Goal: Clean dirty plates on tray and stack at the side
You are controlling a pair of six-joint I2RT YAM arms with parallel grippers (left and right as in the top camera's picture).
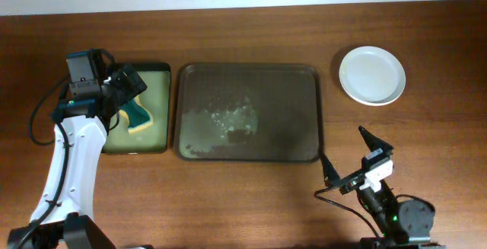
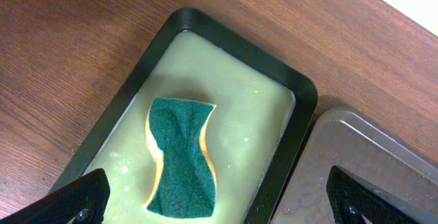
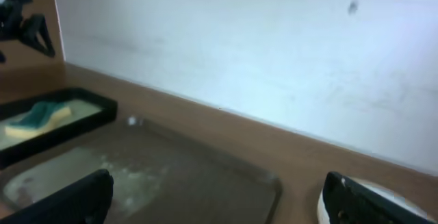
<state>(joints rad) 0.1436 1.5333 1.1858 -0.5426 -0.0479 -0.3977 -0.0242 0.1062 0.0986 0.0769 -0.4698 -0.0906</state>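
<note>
Both sets of jaws were spread wide, gripping nothing. My left jaws hung over the sponge (image 2: 181, 157) in the small black tray (image 2: 239, 46). The white plate (image 1: 372, 75) sat on the counter (image 1: 426, 142), right of the brown tray (image 1: 289, 97) and well ahead of my right jaws.
</note>
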